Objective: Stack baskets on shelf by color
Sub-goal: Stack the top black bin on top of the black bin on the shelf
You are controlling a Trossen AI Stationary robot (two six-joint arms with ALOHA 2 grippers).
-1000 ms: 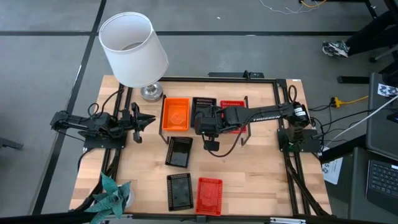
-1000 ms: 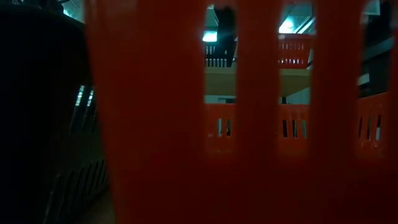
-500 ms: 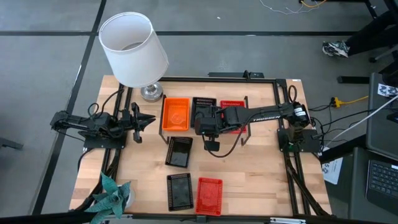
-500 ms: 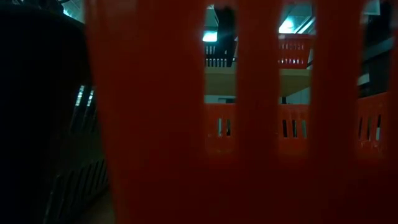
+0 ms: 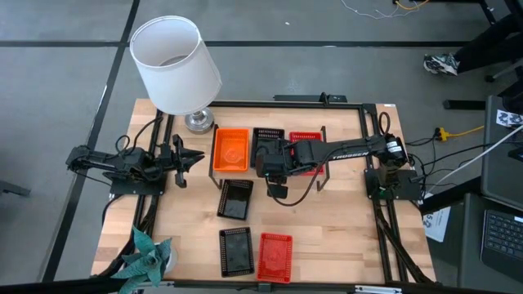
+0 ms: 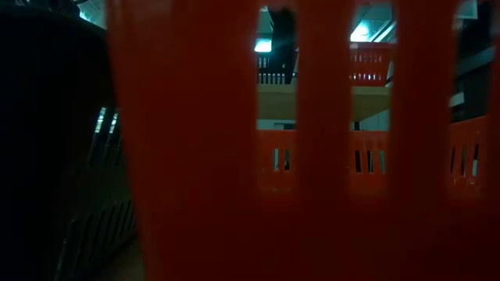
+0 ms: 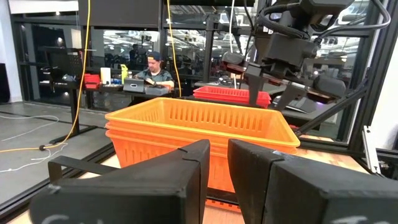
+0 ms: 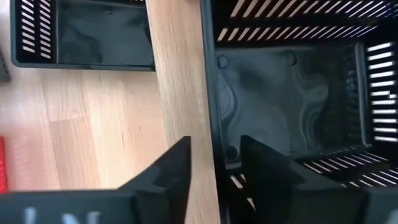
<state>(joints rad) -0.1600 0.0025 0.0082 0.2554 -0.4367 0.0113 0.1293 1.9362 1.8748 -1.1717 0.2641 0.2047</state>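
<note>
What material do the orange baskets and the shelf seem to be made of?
The orange baskets look like moulded plastic with a smooth, slightly glossy finish: thin walls, even colour, and regular slots cut in the sides. The shelf looks like light wood with a matt finish: pale grain lines run along its top. Whether it is solid wood or a veneer, the pictures cannot settle.

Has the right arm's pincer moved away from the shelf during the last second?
No. In the high view the right pincer is at the same spot over the black basket on the shelf, beside the orange basket.
</note>
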